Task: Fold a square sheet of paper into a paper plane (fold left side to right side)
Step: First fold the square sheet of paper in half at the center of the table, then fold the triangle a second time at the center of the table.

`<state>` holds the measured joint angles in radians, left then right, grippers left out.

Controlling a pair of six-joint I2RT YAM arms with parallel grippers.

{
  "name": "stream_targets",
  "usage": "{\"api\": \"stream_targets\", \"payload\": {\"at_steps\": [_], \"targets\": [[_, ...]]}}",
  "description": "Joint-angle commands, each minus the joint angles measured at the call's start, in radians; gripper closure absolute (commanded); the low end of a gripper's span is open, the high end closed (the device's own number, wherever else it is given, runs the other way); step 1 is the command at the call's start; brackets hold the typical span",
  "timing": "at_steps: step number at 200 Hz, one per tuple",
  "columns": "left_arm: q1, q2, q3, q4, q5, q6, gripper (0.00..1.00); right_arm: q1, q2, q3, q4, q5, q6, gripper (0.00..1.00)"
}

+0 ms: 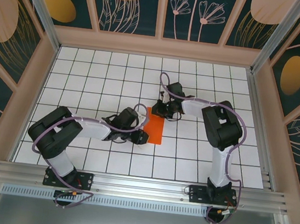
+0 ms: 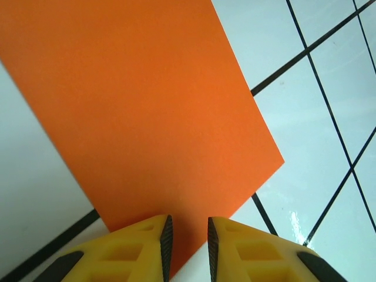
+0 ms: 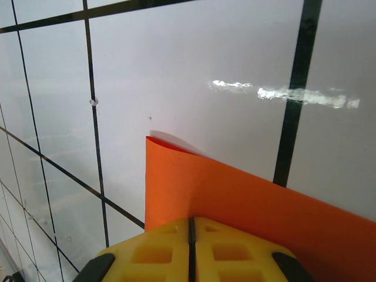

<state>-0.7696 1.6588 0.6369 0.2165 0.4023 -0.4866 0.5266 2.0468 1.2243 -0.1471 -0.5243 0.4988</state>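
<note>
The square sheet of paper, folded into a narrow orange rectangle, lay mid-way across the bench. The left claw sat at its 7 o'clock corner, jaws narrowly parted. The right claw, at 1 o'clock, was pressed together, pinching the paper's edge.

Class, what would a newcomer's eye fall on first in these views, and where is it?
The bright orange sheet of paper, folded to a narrow rectangle, lies at the middle of the white grid table. The left gripper meets its near left corner, yellow fingers slightly apart; the right gripper, shut, sits at its far edge.
</note>
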Motion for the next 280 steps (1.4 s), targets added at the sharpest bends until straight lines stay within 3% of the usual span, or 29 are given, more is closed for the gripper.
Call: {"api": "stream_targets", "payload": {"at_steps": [1,68,116,158,201,244,280], "targets": [[-0.039,-0.004,-0.058,-0.106,0.051,-0.046,0.74,0.015,0.067,-0.02,-0.102,0.094,-0.014,0.9],[-0.063,-0.086,-0.117,-0.083,0.041,-0.099,0.73,0.015,0.065,-0.025,-0.091,0.084,-0.017,0.9],[-0.054,-0.197,0.015,-0.156,-0.007,-0.109,0.69,0.015,-0.004,0.005,-0.051,0.057,-0.046,0.85],[0.079,-0.281,0.059,-0.131,-0.034,-0.191,0.6,0.002,-0.148,0.058,-0.069,0.075,-0.1,0.68],[0.129,-0.142,0.123,-0.081,0.024,-0.216,0.59,-0.057,-0.295,-0.034,-0.111,0.089,-0.123,0.49],[0.13,0.0,0.134,-0.001,0.073,-0.249,0.63,-0.069,-0.387,-0.251,-0.022,0.021,-0.059,0.51],[0.13,0.044,0.118,0.003,0.071,-0.248,0.65,-0.066,-0.381,-0.313,0.012,0.01,-0.026,0.54]]}}
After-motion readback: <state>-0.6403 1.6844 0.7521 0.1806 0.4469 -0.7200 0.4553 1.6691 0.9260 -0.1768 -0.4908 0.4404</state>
